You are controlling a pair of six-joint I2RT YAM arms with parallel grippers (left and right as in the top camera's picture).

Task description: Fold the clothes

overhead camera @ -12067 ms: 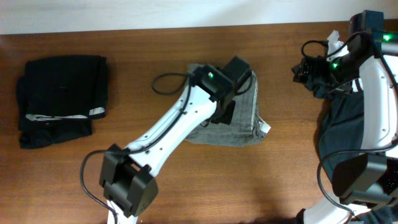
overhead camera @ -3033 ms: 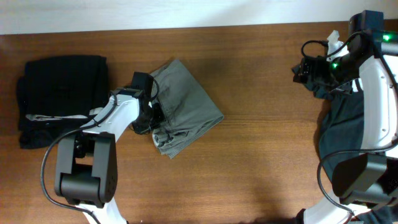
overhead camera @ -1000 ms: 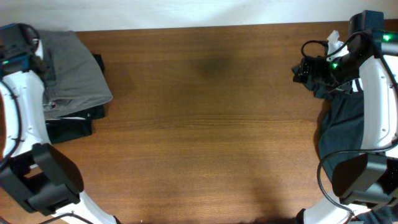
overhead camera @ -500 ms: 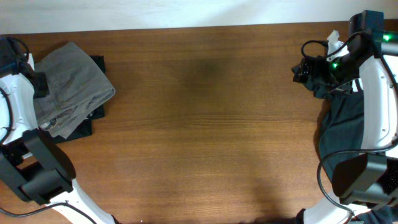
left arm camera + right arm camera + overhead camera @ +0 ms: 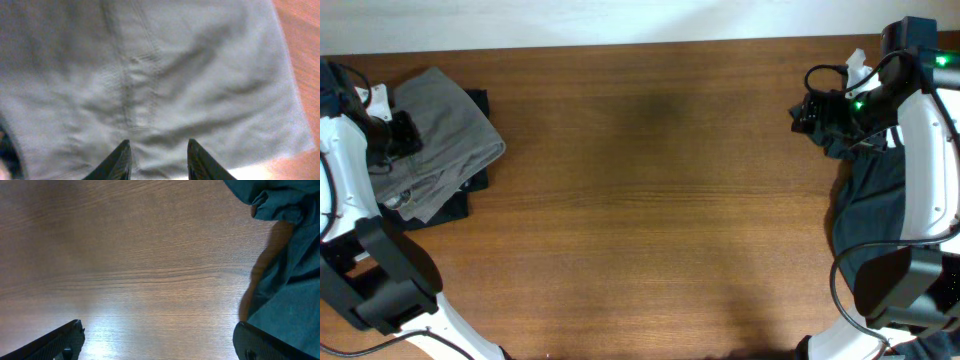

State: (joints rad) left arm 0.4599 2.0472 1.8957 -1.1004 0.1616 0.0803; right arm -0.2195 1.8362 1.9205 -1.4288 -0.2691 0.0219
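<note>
Lying at the table's (image 5: 640,200) left end, the shorts (image 5: 440,125) are folded into a rough grey bundle on top of a black garment (image 5: 448,205), whose dark edges show beyond the shorts along the side nearer the table's front and at the back corner. The fold is loose, with one corner pointing toward the table's middle and layered edges toward its front-left.

The left gripper (image 5: 400,132) hangs over the side of the shorts that faces the table's left edge. In the left wrist view its fingers (image 5: 122,155) stand apart with nothing between them, just above the grey cloth, where a stitched seam (image 5: 131,75) runs away from the gripper. A strip of bare wood shows past the cloth's far edge.

The right gripper (image 5: 815,110) is at the table's right end, toward the back edge. In the right wrist view its fingers (image 5: 67,335) are spread wide over bare wood and hold nothing. A heap of dark teal cloth (image 5: 290,280) lies beside it, spilling over the table's right edge.
</note>
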